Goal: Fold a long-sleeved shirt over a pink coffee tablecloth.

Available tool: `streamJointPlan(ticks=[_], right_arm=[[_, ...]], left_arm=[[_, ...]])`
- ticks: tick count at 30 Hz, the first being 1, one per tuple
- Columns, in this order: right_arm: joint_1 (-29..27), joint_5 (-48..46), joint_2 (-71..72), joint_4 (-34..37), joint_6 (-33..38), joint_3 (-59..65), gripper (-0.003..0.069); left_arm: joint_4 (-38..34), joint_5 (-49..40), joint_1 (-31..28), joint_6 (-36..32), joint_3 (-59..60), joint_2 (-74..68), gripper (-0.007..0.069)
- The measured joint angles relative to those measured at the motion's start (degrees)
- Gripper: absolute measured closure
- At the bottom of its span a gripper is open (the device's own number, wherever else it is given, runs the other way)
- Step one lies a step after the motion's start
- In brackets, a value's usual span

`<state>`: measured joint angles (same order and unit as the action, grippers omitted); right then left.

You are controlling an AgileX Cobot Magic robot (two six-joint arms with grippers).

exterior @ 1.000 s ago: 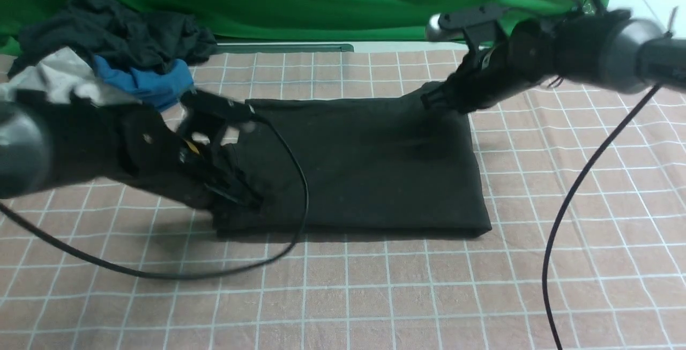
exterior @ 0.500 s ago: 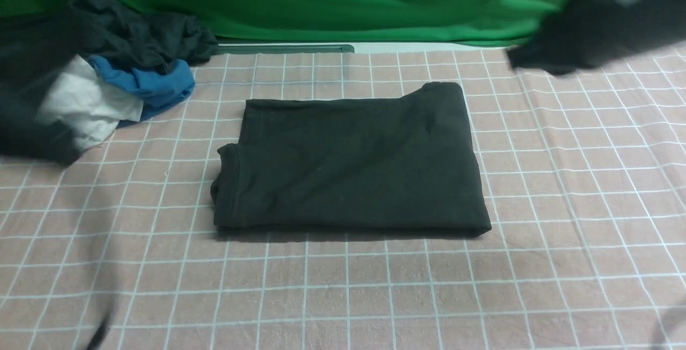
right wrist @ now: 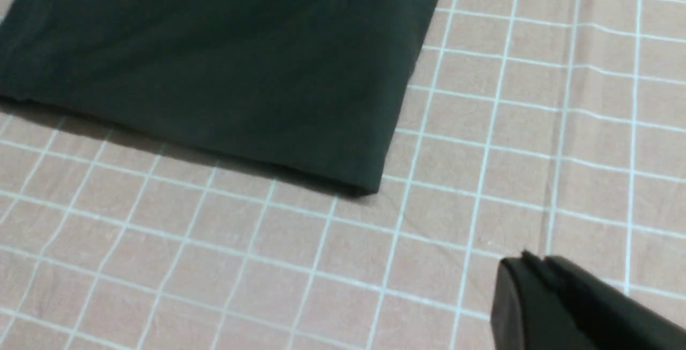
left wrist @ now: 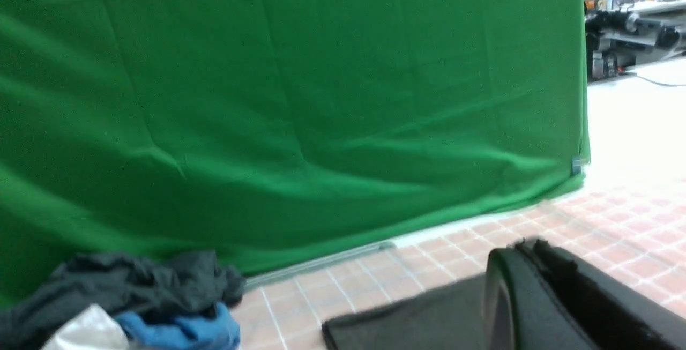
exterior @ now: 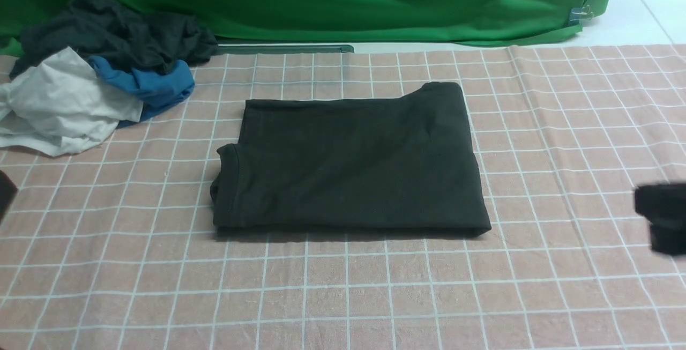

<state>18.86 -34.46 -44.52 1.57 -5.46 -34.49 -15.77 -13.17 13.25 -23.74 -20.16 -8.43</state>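
The long-sleeved shirt lies folded flat in the middle of the pink coffee tablecloth. Both sets of fingers are closed and empty: the left gripper and the right gripper, I think.

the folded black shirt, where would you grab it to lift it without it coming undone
Probably the long-sleeved shirt is best pinched at its two near corners, one gripper each, coming in low from the robot's side. The near edge looks like a thick fold line with stacked layers, and it lies flat on the pink coffee tablecloth with bare cloth in front of it. The left end shows loose collar ribbing, which may slip apart.
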Motion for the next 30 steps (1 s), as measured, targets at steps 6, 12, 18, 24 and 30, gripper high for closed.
streamJointPlan(ticks=[6, 12, 18, 24, 30], right_arm=[[0.0, 1.5, 9.0, 0.0, -0.1, 5.0, 0.0627], [0.0, 1.7, 11.1, 0.0, -0.1, 5.4, 0.0603], [0.0, 2.8, 11.1, 0.0, -1.9, 5.4, 0.0582], [-2.5, 7.7, 13.8, -0.8, -2.7, 6.7, 0.0592], [-8.9, 16.4, 23.8, -1.0, 1.9, 15.8, 0.064]], left_arm=[[0.5, -0.4, 0.0, 0.0, 2.3, 0.1, 0.0608], [0.9, -1.5, 0.0, 0.0, 4.3, 0.1, 0.0608], [0.9, -2.4, 0.0, 0.0, 4.5, 0.1, 0.0608], [0.9, -2.5, 0.0, 0.0, 4.5, 0.1, 0.0608], [0.9, -2.5, 0.0, 0.0, 4.5, 0.1, 0.0608]])
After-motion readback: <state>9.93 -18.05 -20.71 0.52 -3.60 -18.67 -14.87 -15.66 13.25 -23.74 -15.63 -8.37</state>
